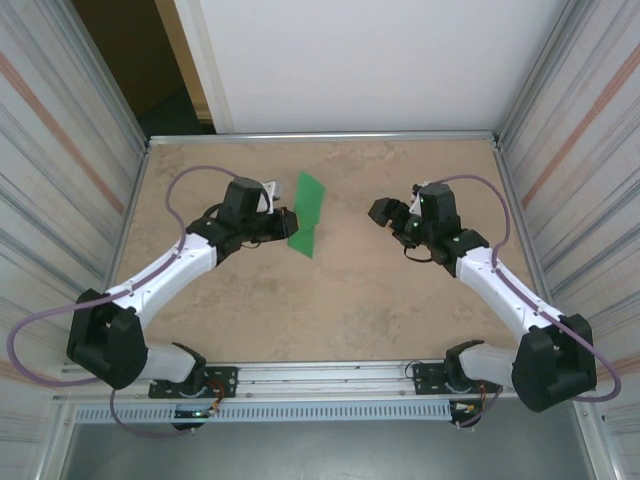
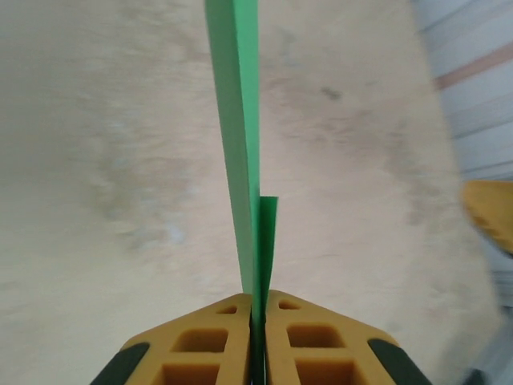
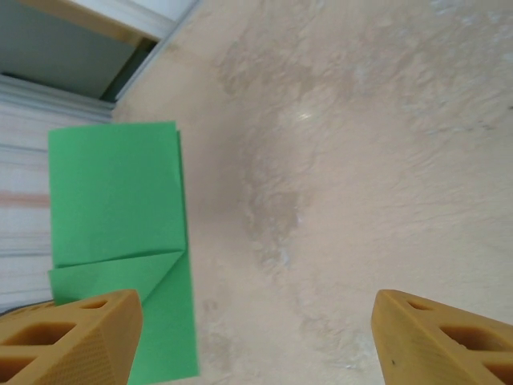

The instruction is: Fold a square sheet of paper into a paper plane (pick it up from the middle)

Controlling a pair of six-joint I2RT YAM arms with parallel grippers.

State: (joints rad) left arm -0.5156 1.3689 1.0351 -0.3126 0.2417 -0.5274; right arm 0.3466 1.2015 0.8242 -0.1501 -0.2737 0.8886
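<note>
Two arms, mine, bases at near table edge. Left gripper: fingers pressed together, pinching one square sheet of paper by its left edge. Sheet folded, stands on edge, two layers seen side by side from left wrist. One creased corner flap seen from right wrist. Right gripper: fingers spread wide, holding nothing, well apart from sheet. Sheet sits mid-table, toward far side.

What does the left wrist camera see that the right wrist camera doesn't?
Left wrist view: the left claw pinched shut on the green paper, which looks thin because it is edge-on. Right wrist view: the paper's flat face with a folded corner, and the right claw open, holding nothing. Both: the green paper and the tan table.
</note>
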